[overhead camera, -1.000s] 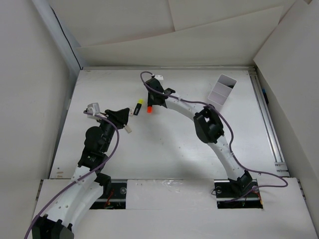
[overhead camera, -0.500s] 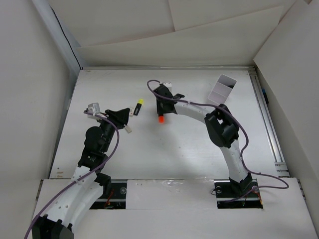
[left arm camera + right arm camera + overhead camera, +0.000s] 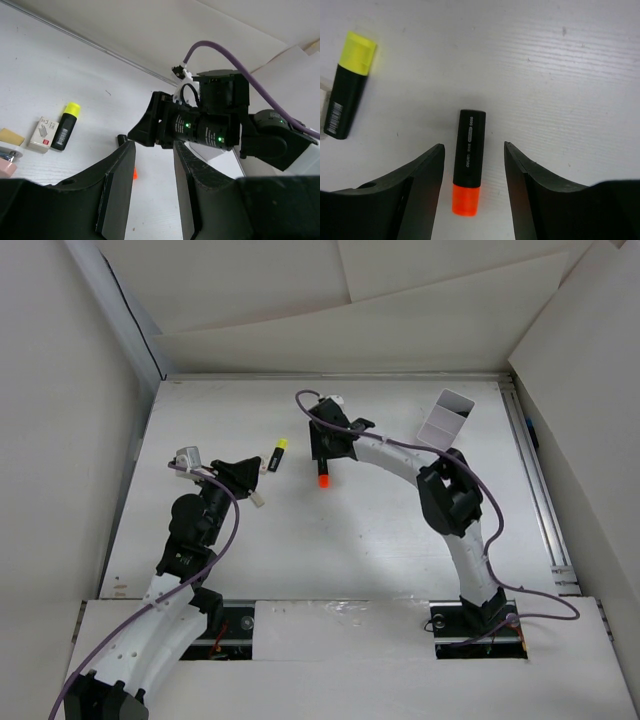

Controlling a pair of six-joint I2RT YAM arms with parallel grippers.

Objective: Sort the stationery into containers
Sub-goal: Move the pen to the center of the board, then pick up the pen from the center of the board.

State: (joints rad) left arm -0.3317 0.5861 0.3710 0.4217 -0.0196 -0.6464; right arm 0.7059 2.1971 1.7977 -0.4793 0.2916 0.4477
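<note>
Right tool (image 3: 472,149) hangs with fingers spread, straddling the orange-capped marker (image 3: 468,160) — black body, fine white print — which lies flat on the surface (image 3: 570,75). Its long axis runs 12 to 6 o'clock in the wrist view, cap at 6. At its 10 o'clock lies the yellow-capped marker (image 3: 349,85). Left tool (image 3: 154,150) gapes too — the tray (image 3: 445,420) sits at 2 o'clock from above.

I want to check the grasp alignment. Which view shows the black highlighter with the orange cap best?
The right wrist view: the black highlighter with the orange cap lies whole between the open right gripper's fingers. The top external view shows it small; the left wrist view shows only slivers behind the left gripper.
</note>
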